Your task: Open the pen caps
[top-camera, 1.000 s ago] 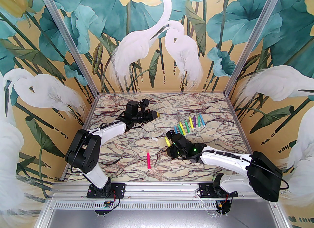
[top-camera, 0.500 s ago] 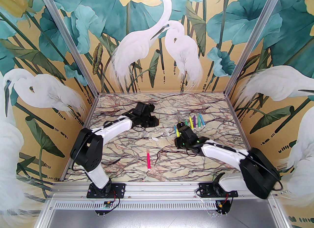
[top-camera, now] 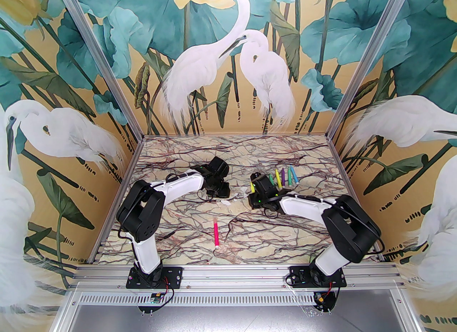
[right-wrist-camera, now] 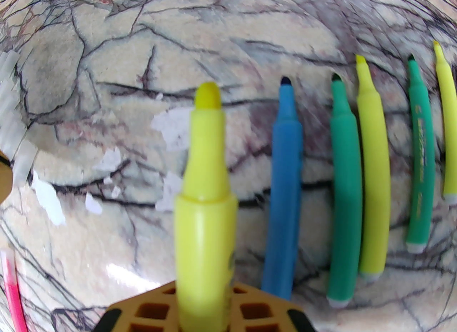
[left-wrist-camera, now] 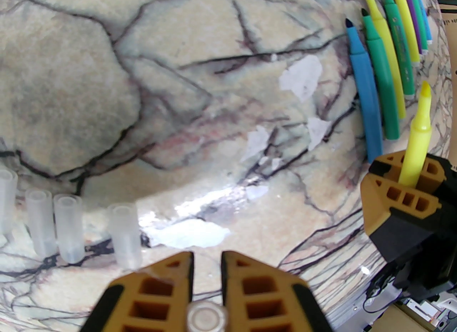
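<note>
Pen caps: clear, side by side on table, just left of left gripper, jaws nearly together, a cap seen end-on between.
Right gripper: clamped on uncapped yellow pen, beside row of uncapped pens.
Top view: pink pen well apart, toward arm bases.

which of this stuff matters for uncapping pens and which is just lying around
Job: clear caps; yellow pen in right pincer; pink pen; uncapped pen row.
Lying about: white flecks; heron wallpaper.
</note>
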`<state>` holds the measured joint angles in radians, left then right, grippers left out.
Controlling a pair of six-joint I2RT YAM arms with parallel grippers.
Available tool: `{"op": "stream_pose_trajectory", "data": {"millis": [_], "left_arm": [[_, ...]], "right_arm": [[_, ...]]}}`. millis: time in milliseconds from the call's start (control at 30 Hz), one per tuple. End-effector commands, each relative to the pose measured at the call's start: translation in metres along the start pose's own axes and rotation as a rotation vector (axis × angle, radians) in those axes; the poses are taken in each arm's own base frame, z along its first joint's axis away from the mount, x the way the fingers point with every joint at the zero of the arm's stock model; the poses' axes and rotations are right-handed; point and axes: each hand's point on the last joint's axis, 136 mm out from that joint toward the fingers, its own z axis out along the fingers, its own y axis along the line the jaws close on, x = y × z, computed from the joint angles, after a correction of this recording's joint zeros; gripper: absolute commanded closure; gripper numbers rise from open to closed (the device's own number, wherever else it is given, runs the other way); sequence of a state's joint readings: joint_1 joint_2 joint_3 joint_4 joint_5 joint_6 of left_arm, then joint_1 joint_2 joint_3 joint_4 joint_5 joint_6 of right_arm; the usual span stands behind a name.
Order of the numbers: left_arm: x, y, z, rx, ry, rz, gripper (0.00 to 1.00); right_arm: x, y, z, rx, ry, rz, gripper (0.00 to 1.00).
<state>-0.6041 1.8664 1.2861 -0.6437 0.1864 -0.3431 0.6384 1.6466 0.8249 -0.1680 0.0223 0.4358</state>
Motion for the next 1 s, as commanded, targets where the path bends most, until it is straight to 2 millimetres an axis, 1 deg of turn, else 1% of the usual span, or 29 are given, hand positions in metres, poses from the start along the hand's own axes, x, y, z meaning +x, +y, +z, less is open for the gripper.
{"op": "stream_pose_trajectory", "data": {"millis": [0, 67, 233, 567, 700, 967], "left_arm": [[0.002, 0.003, 0.009, -0.046, 0.026, 0.023, 1.0], [0.002, 0.003, 0.013, -0.053, 0.03, 0.027, 0.99], [0.001, 0.006, 0.02, -0.07, 0.039, 0.027, 0.93], [0.003, 0.011, 0.027, -0.095, 0.056, 0.029, 0.85], [0.004, 0.013, 0.03, -0.106, 0.06, 0.03, 0.8], [0.006, 0.017, 0.033, -0.124, 0.069, 0.03, 0.76]], "right_arm": [[-0.011, -0.001, 0.007, 0.023, -0.013, -0.022, 0.91], [-0.011, -0.001, 0.012, 0.033, -0.005, -0.025, 0.9], [-0.014, -0.005, 0.018, 0.064, 0.007, -0.03, 0.88], [-0.008, -0.016, 0.025, 0.13, 0.041, -0.042, 0.76], [-0.007, -0.021, 0.024, 0.153, 0.045, -0.045, 0.73], [-0.005, -0.025, 0.019, 0.18, 0.048, -0.052, 0.71]]}}
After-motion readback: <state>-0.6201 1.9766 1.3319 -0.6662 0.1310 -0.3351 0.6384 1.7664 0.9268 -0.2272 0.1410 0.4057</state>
